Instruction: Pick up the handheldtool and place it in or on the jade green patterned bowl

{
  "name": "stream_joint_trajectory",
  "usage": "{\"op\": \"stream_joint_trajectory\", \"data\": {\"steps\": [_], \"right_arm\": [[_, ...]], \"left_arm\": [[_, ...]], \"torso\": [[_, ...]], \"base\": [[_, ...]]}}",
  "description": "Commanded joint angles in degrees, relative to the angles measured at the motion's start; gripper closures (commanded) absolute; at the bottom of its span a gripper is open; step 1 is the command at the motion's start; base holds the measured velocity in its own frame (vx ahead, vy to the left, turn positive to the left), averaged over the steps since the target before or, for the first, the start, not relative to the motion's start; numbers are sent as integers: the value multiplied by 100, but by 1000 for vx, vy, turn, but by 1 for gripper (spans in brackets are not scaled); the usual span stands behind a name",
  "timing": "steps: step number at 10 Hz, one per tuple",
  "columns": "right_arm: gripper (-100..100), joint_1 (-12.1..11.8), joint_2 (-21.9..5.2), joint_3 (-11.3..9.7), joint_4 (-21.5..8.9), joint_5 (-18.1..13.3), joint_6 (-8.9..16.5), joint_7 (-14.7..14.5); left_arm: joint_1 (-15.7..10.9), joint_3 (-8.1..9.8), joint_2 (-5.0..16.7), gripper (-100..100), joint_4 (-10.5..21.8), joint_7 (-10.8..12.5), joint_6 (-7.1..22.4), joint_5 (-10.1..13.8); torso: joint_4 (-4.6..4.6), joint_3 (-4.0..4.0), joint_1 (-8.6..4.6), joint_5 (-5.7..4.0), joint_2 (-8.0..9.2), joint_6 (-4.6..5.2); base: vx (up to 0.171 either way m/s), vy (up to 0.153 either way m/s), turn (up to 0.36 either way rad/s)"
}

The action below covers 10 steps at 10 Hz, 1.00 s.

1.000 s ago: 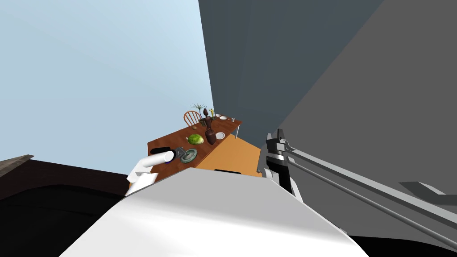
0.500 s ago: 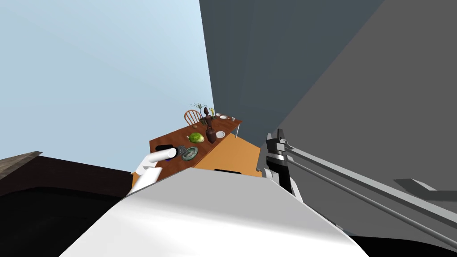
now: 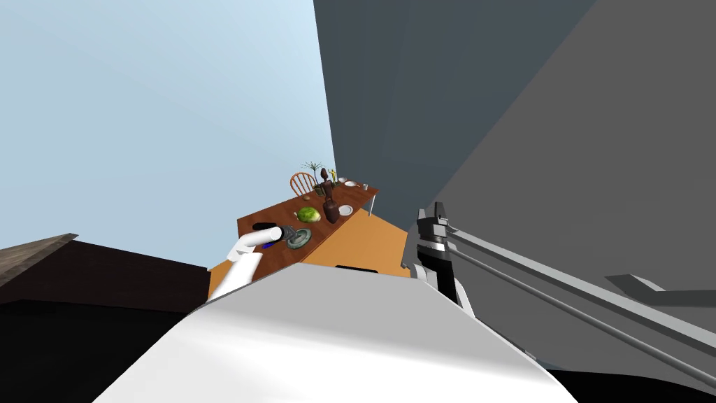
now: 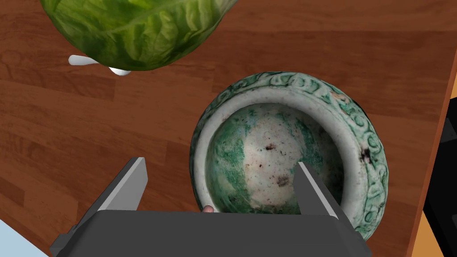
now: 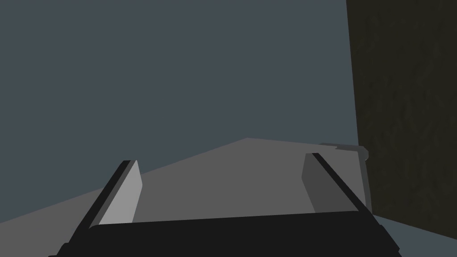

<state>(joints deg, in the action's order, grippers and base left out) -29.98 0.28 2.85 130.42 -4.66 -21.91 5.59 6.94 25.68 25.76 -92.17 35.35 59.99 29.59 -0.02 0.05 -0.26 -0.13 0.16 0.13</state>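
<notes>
The green patterned bowl [image 4: 285,147] stands on the brown wooden table [image 4: 67,134], near its edge. My left gripper [image 4: 218,183] hangs open over the bowl's near rim, one finger above the bowl's inside and the other above bare table. A small reddish-brown tip [image 4: 208,209] peeks out at the gripper body's edge by the rim; I cannot tell what it is. In the head view the left gripper [image 3: 288,234] sits at the bowl [image 3: 300,238], with a black object [image 3: 262,226] just behind the forearm. My right gripper [image 5: 223,187] is open and holds nothing, off to the right [image 3: 433,222].
A green lettuce head [image 4: 134,31] lies just beyond the bowl, with small white pieces [image 4: 82,60] under it. Farther along the table are a dark brown vase [image 3: 331,210], a white plate [image 3: 345,210] and a wooden chair [image 3: 301,183]. Orange floor [image 3: 370,241] lies beside the table.
My left forearm has swung further in over the table, with its gripper staying at the bowl. The whole head view has shifted slightly, my own move. The right arm has stayed put.
</notes>
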Motion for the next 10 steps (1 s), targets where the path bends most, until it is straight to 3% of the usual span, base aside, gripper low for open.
{"op": "stream_joint_trajectory", "data": {"steps": [1, 4, 5, 6, 8, 10], "right_arm": [[0, 0, 0, 0, 0, 0, 0, 0], [0, -1, -1, 0, 0, 0, 0, 0], [0, -1, -1, 0, 0, 0, 0, 0], [0, -1, -1, 0, 0, 0, 0, 0], [0, 0, 0, 0, 0, 0, 0, 0], [0, -1, 0, 0, 0, 0, 0, 0]], "left_arm": [[-286, -110, 89, -100, 286, -25, -102, -78], [-768, -110, 89, -100, 755, -25, -102, -78], [-768, -110, 89, -100, 950, -25, -102, -78], [-1036, -301, 334, -100, 1123, -118, -299, -154], [-1427, -301, 334, -100, 1610, -118, -299, -154], [-1647, -301, 334, -100, 1837, -118, -299, -154]], "torso": [[0, 0, 0, 0, 0, 0], [-2, -8, 12, 2, -18, 1], [-5, -15, 14, 3, -30, 0], [-6, -18, 14, 3, -34, -1], [5, 11, 3, 0, 15, 0], [-1, -7, 5, 0, -17, 0]], "base": [[-147, -41, 29], [-24, 1, -4], [14, 4, -1], [-119, -23, 53], [-109, -25, 9], [-1, -8, -2]]}}
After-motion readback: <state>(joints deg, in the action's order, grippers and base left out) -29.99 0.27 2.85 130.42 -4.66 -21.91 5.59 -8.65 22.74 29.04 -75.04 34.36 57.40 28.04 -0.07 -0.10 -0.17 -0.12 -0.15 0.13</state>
